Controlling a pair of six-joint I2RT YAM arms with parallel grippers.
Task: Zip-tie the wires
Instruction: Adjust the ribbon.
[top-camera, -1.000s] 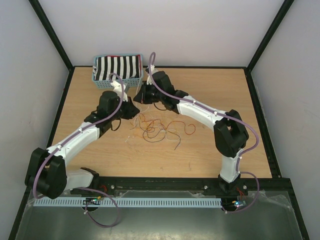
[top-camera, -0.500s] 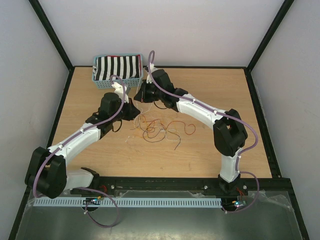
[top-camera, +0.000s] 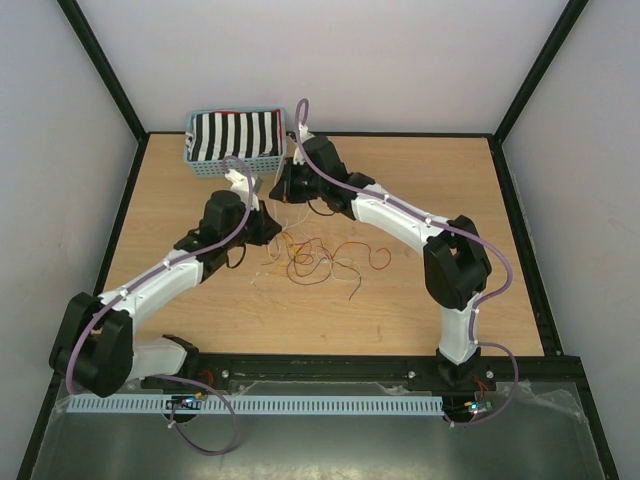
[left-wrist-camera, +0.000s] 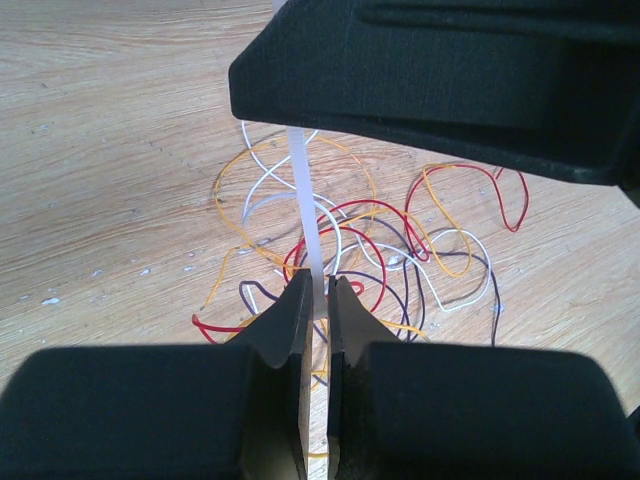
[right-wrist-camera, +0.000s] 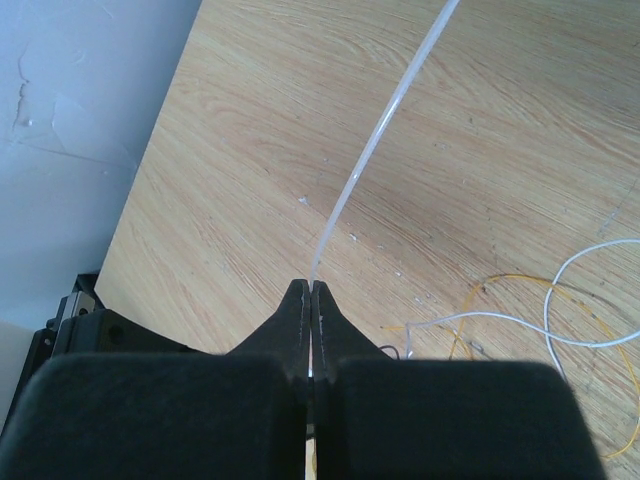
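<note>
Left gripper: jaws narrowed to a slit, pinching a zip tie, a flat, pale, translucent plastic strip that stands straight up from the fingertips.
Right gripper: jaws pressed together on the end of a strip of the same kind, which runs off in a slight curve. Whether both hold one and the same strip, cannot tell.

The wires: one loose tangle on the table, just beyond and below the left gripper's fingertips. Thin curling strands in red, orange-yellow, white and dark purple-brown. Strand count not readable.

Table: light wood grain, matt, black rim. Two white arms meet over the far side of the tangle.

One pale blue mesh basket stands beyond the tangle, at the far left, holding a black-and-white striped cloth.

Walls plain and pale; black frame posts in the corners.
</note>
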